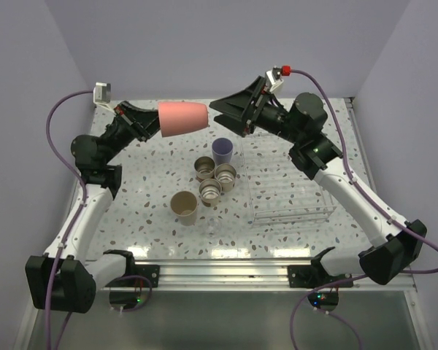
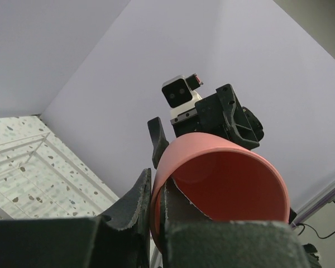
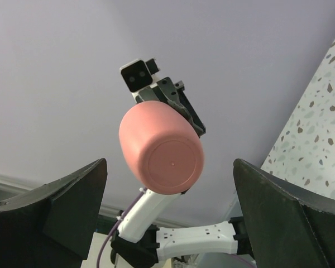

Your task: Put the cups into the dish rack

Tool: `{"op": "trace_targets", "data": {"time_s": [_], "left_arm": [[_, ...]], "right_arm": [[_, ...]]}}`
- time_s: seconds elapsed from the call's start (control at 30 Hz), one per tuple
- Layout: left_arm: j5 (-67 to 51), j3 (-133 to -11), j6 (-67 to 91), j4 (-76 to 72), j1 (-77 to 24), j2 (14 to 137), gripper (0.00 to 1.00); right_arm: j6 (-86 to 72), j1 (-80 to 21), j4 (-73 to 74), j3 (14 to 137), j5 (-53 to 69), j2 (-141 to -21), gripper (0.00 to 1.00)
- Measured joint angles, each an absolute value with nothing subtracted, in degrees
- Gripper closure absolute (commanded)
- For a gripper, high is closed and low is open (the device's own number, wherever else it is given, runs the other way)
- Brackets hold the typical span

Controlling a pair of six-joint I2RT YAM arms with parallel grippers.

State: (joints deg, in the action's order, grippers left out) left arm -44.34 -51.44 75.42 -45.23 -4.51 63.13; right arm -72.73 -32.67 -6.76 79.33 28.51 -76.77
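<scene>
My left gripper [image 1: 153,123] is shut on the rim of the pink-red cup [image 1: 183,118] and holds it on its side high above the table, base pointing right. In the left wrist view one finger is inside the cup [image 2: 223,184] and one outside, around the gripper point [image 2: 156,209]. My right gripper [image 1: 223,114] is wide open, facing the cup's base a short way off. The right wrist view shows the cup [image 3: 164,151] beyond the open gripper [image 3: 170,215]. The lavender cup [image 1: 222,151], tan cup [image 1: 184,207] and three metal cups [image 1: 204,168] [image 1: 225,176] [image 1: 210,191] stand on the table. The clear dish rack [image 1: 288,208] lies at the right.
The speckled table [image 1: 139,211] has purple walls on three sides. A metal rail [image 1: 226,273] with the arm bases runs along the near edge. The rack's thin walls also show in the left wrist view [image 2: 39,162].
</scene>
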Motion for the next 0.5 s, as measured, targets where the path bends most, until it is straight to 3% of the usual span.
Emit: {"op": "trace_targets", "data": {"time_s": [0.5], "left_arm": [[-43.48, -47.03, 81.76, -55.64, -4.58, 65.34, 1.0]], "right_arm": [[-76.18, -33.56, -12.14, 79.33, 29.54, -77.06, 0.02]]}}
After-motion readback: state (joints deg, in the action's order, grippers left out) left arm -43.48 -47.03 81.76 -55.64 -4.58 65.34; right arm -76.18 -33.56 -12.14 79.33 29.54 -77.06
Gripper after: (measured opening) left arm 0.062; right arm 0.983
